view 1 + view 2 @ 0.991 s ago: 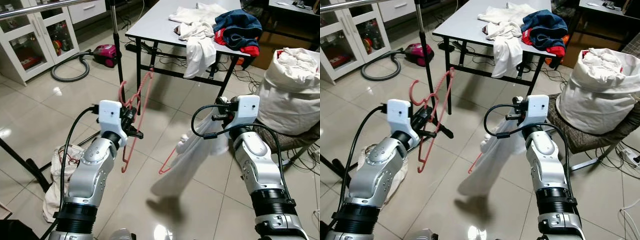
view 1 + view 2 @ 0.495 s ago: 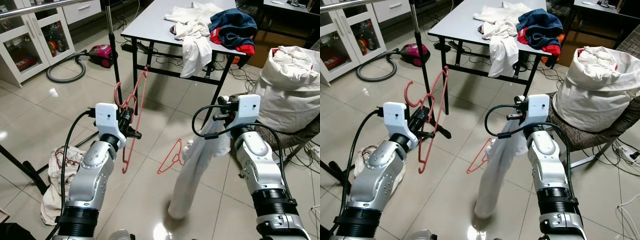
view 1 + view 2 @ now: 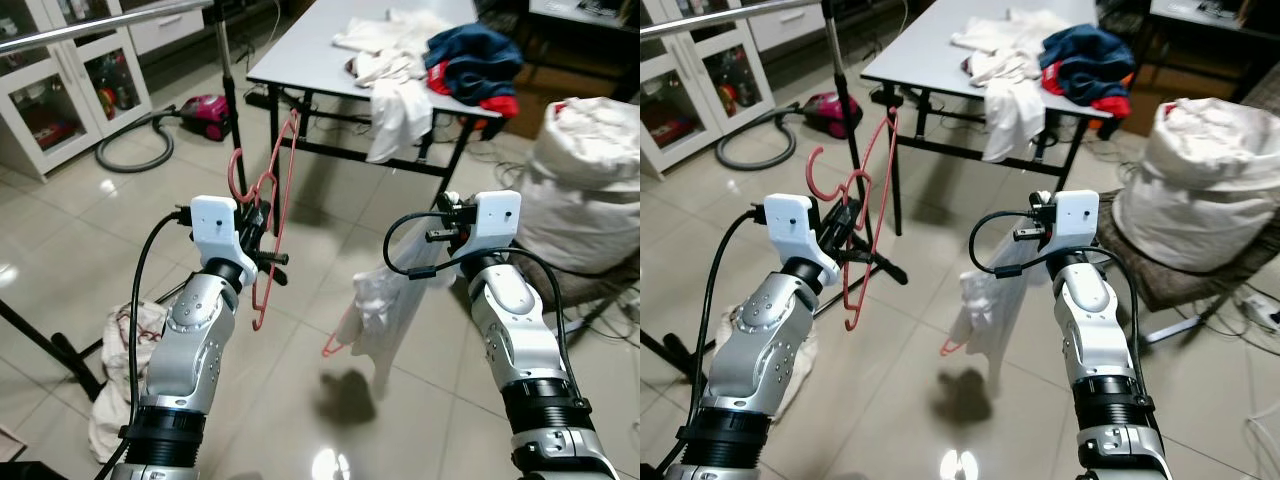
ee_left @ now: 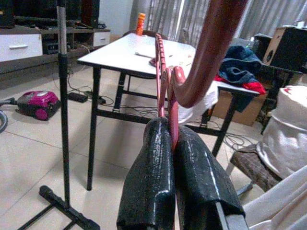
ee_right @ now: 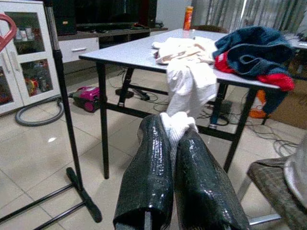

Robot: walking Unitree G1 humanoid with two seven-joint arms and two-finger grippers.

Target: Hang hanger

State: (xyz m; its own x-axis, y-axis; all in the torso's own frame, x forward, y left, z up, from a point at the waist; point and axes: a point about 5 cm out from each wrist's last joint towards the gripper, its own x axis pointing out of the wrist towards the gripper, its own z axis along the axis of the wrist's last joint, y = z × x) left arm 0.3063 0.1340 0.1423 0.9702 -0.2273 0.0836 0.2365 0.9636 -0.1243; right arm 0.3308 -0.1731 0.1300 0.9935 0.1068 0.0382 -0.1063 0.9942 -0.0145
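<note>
Gripping the pink plastic hanger (image 3: 268, 222), your left gripper (image 4: 169, 143) is clenched tight on it, your right gripper (image 5: 173, 139) is pinching a dangling white cloth garment (image 3: 385, 305), grey table (image 3: 300, 60) behind.

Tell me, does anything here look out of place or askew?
Yes. The white garment held by the right gripper hangs bunched, with a pink hanger lying on the floor behind it. Clothes also spill over the table's edge.

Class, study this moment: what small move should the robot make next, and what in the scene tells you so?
Probably raise the left hand toward the rack rail. It is shut on the pink hangers, well below the rail, while the right hand holds a white garment with another hanger lying on the floor behind it.
</note>
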